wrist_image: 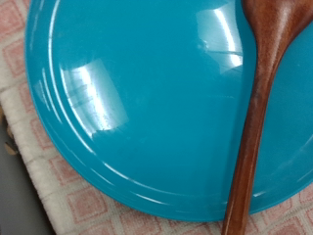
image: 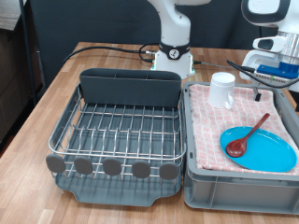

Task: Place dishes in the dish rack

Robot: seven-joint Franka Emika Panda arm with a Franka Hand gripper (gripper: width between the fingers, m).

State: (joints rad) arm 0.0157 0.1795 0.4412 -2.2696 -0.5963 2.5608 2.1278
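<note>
The bright-blue plate (image: pixel 266 154) lies flat on the pink checked cloth in the grey bin, at the exterior view's right. The reddish-brown wooden spoon (image: pixel 249 135) lies across the plate, its bowl at the plate's left rim. The white cup (image: pixel 222 90) stands at the bin's far left. The dish rack (image: pixel 117 126), with its grey caddy (image: pixel 129 86), holds no dishes. My gripper (image: pixel 277 63) hangs above the bin's far right corner, holding nothing that shows. The wrist view shows only the plate (wrist_image: pixel 137 98), the spoon handle (wrist_image: pixel 262 108) and cloth; no fingers show.
The grey bin (image: pixel 238 187) stands right beside the rack on a wooden table (image: pixel 37 112). The robot base (image: pixel 174 51) and black cables (image: pixel 112 47) sit behind the rack. The pink cloth (wrist_image: pixel 68 201) lies under the plate.
</note>
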